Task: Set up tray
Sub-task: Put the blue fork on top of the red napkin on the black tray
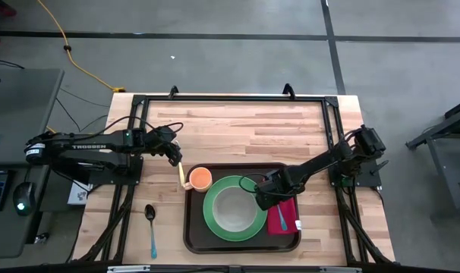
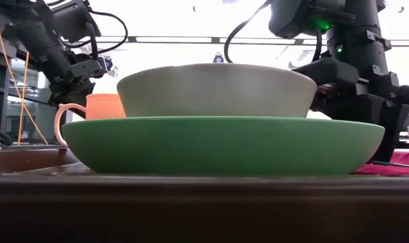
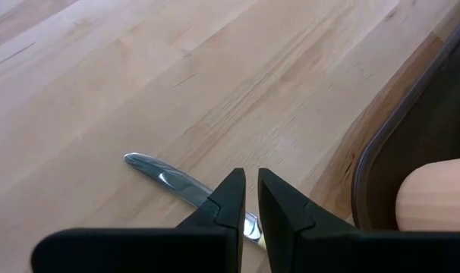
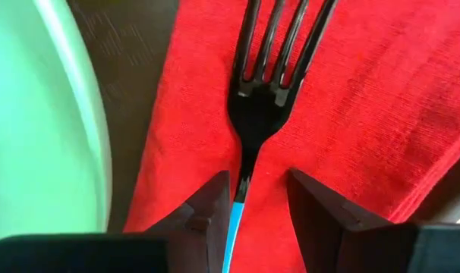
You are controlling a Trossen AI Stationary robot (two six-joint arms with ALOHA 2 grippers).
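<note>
Pale wood table, woven cloth napkin, shiny metal knife, seemingly plastic tray.

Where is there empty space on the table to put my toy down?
The wood behind the tray, toward the far edge of the table, is bare. The near left corner holds only a spoon. The tray is crowded: green plate, bowl, orange cup, napkin, fork.

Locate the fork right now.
The fork lies on the red napkin at the tray's right end, beside the green plate, under the right pincer.
</note>
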